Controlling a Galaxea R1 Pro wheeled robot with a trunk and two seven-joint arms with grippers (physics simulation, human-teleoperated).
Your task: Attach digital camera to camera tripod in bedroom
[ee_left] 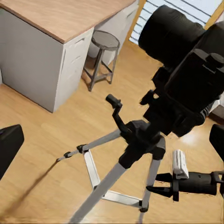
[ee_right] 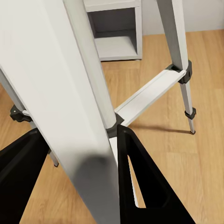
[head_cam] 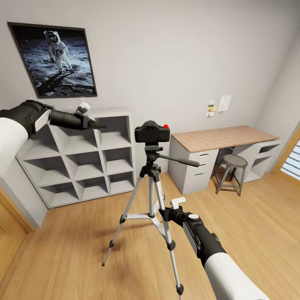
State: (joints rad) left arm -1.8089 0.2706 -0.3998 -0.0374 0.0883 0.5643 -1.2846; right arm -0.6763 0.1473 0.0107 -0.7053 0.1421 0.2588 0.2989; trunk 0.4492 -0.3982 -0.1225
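Digital camera [head_cam: 151, 132]: seated on the head of the camera tripod [head_cam: 151, 200], red button up.
Tripod: standing on the bedroom's wood floor, between cube shelf [head_cam: 85, 160] and desk [head_cam: 223, 138].
Left gripper [head_cam: 98, 123]: empty, raised beside the camera; spread cannot be judged.
Right gripper [ee_right: 84, 177]: fingers parted around a tripod leg.

Small black compact digital camera with red button [head_cam: 152, 132] seated on tall silver-legged camera tripod [head_cam: 151, 196], black right gripper [head_cam: 165, 213] against a tripod leg, black left gripper [head_cam: 98, 123] raised before white cube shelf [head_cam: 79, 156], wood-topped white desk [head_cam: 221, 139], grey round stool [head_cam: 231, 171], astronaut poster [head_cam: 54, 59]
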